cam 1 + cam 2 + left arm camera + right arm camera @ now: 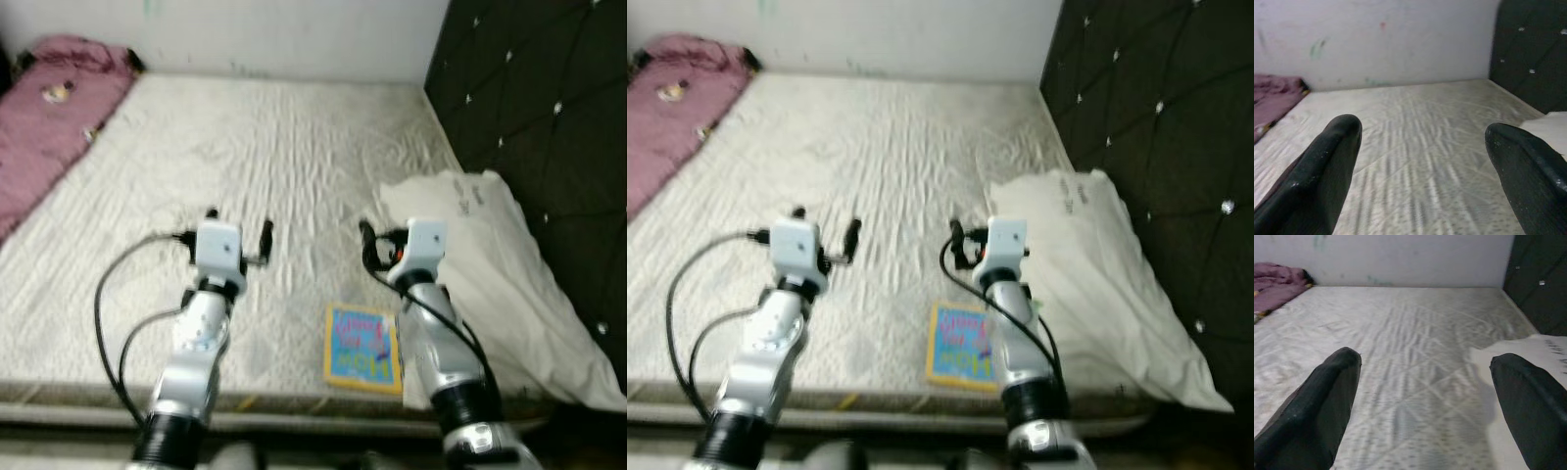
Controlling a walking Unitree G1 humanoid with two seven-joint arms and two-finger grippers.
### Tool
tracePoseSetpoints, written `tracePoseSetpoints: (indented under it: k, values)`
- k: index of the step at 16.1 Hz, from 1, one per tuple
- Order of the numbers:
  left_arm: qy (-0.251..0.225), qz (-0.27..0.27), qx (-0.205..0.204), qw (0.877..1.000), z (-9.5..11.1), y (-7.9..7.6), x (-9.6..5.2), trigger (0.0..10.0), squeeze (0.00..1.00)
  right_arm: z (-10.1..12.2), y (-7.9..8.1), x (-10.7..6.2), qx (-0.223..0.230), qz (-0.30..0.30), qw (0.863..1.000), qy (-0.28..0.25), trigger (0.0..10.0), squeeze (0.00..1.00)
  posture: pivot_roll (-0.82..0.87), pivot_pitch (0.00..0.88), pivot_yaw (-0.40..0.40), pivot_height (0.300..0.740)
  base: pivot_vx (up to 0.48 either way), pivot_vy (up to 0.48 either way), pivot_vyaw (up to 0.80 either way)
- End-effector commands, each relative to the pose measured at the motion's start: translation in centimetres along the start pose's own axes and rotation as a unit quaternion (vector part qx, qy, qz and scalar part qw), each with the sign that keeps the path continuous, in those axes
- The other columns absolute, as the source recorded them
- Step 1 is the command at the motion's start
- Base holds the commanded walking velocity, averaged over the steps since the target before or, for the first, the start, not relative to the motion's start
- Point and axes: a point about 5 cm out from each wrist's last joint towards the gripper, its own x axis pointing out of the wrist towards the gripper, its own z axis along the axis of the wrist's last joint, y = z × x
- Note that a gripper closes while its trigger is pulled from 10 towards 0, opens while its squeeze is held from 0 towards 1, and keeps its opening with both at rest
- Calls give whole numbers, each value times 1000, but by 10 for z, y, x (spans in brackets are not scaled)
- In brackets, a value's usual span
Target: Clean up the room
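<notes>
A small colourful book (362,348) lies flat on the white quilted mattress (294,137), close to its front edge and just left of my right forearm. A crumpled white pillow (505,274) lies on the right side of the bed. A pink blanket (44,127) is bunched along the far left edge. My left gripper (238,225) hovers open over bare mattress, left of the book. My right gripper (1425,361) is open too, held above the mattress beyond the book, beside the pillow's edge (1537,352). Neither holds anything.
A black tufted headboard (549,108) rises along the right side of the bed. A pale wall (294,34) closes the far end. Small figures are printed on the pink blanket. The bed's front edge (294,401) runs under my arms.
</notes>
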Motion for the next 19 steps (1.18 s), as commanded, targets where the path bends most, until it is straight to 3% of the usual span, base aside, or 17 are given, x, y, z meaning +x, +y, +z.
tracePoseSetpoints:
  k: [1,3,12,16,19]
  values:
    - [-2,9,-13,1000,1,4,0,10000,0,5,5,3,-1,10,1000,-9,10000,0,73,0,-15,740,0,480,0]
    - [7,28,-25,999,-1,9,0,10000,0,5,4,2,-1,10,1000,-9,10000,0,74,0,-17,740,0,480,0]
    - [12,21,-28,999,-2,7,0,10000,0,3,4,2,-1,9,1000,-1,10000,0,71,0,-17,740,0,480,0]
    - [2,51,-23,998,6,28,0,10000,0,2,4,2,-1,9,1000,1,10000,0,70,0,-15,740,0,480,-252]
    - [-9,37,-5,999,16,31,4,10000,0,2,3,2,-2,9,1000,2,10000,0,73,0,-16,740,0,480,0]
